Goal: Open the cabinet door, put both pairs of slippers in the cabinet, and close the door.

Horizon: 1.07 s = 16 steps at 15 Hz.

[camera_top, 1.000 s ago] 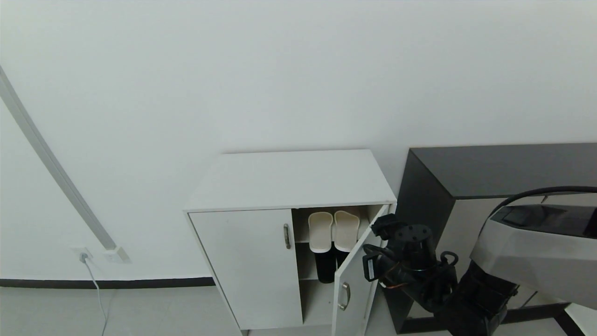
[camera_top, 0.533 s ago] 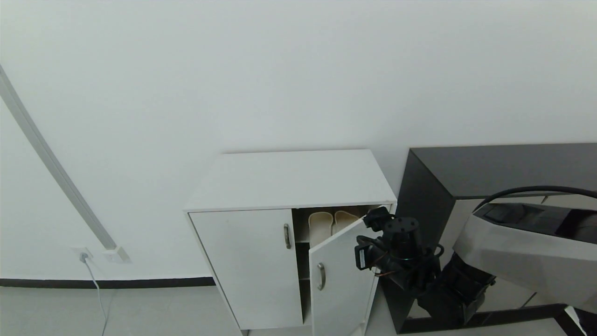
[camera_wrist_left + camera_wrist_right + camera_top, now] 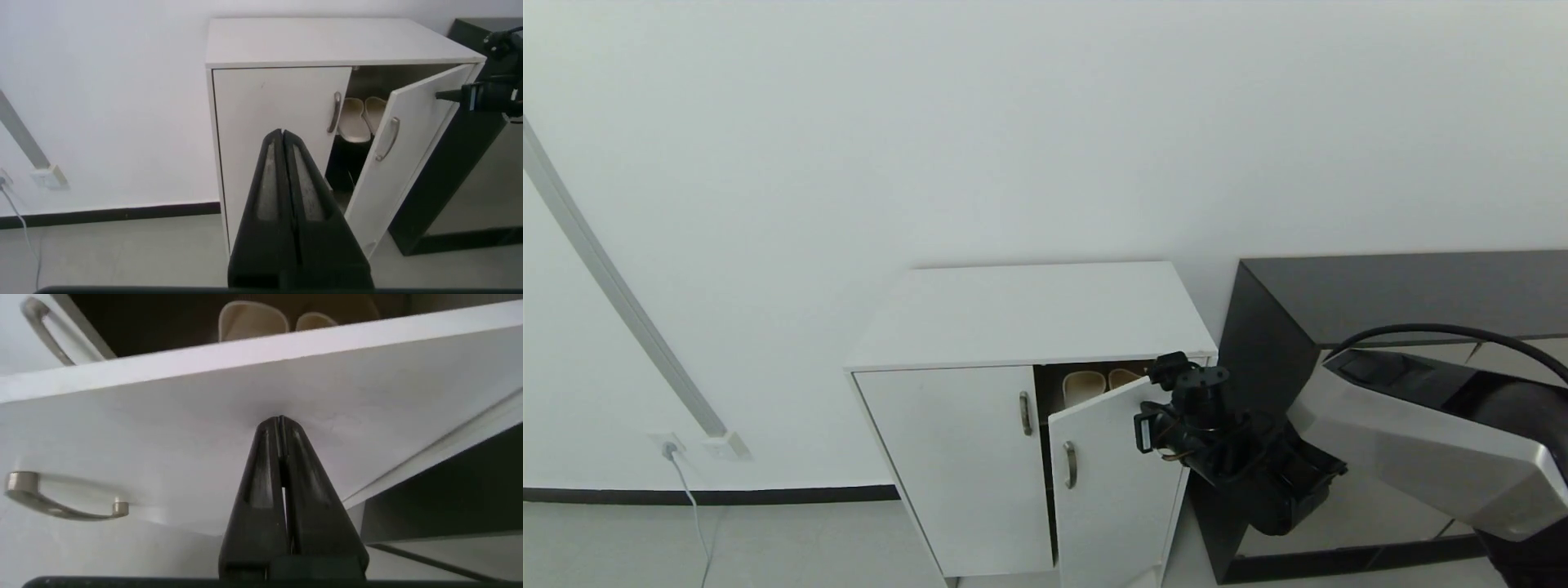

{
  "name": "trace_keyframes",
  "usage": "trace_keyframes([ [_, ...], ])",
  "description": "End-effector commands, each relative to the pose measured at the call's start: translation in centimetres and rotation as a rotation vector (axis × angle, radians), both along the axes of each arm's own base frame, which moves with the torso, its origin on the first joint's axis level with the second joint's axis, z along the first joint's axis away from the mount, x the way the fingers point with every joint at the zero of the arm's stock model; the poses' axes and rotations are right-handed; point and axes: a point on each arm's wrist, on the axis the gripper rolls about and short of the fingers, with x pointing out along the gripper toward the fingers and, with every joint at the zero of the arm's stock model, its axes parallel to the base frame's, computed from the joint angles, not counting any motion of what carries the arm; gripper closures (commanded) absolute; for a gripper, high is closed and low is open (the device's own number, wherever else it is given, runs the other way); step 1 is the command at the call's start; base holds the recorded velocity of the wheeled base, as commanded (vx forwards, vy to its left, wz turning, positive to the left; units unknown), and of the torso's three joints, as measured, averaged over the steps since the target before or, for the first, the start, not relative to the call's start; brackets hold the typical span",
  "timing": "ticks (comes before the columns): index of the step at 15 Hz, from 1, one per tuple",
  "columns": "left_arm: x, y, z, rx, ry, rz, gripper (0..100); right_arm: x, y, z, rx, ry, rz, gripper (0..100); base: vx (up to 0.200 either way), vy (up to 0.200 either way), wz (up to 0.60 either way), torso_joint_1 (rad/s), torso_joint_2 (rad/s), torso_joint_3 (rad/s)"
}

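Note:
The white cabinet (image 3: 1029,314) stands against the wall with its left door (image 3: 956,465) shut. Its right door (image 3: 1115,482) stands a little ajar, with the handle (image 3: 1068,465) facing me. A cream pair of slippers (image 3: 1094,380) stands upright on the upper shelf, its tips showing above the door's top edge, and it shows through the gap as the cream slippers (image 3: 359,121). My right gripper (image 3: 1162,374) is shut, and the tips of my right gripper (image 3: 282,425) press on the door's outer face near its top. My left gripper (image 3: 282,139) is shut and holds nothing, well back from the cabinet.
A black desk (image 3: 1380,294) stands directly right of the cabinet, close to the right arm. A wall socket with a cable (image 3: 670,447) and a slanted grey trunking (image 3: 613,286) are on the wall to the left. Bare floor (image 3: 122,253) lies before the cabinet.
The right door has swung from wide open to a little ajar, with my right gripper moving left against it. The slippers are now mostly hidden behind the door.

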Motion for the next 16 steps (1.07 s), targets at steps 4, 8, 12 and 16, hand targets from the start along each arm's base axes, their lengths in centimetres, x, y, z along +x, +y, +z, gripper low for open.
trace_keyframes([
  [4, 0.0, 0.0, 0.0, 0.0, 0.001, -0.001, 100, 2.1, 1.1, -0.9, -0.004, 0.005, -0.009, 100, 0.0, 0.0, 0.0, 0.0, 0.0, 0.0],
  [8, 0.0, 0.0, 0.0, 0.0, 0.001, 0.001, 100, 3.1, 1.3, -1.0, -0.008, 0.007, -0.017, 100, 0.0, 0.0, 0.0, 0.0, 0.0, 0.0],
  [12, 0.0, 0.0, 0.0, 0.0, 0.001, 0.001, 100, 4.0, 1.5, -0.5, -0.011, 0.012, -0.023, 100, 0.0, 0.0, 0.0, 0.0, 0.0, 0.0],
  [16, 0.0, 0.0, 0.0, 0.0, 0.001, 0.001, 100, 4.5, 1.5, -0.4, -0.012, 0.013, -0.031, 100, 0.0, 0.0, 0.0, 0.0, 0.0, 0.0],
])
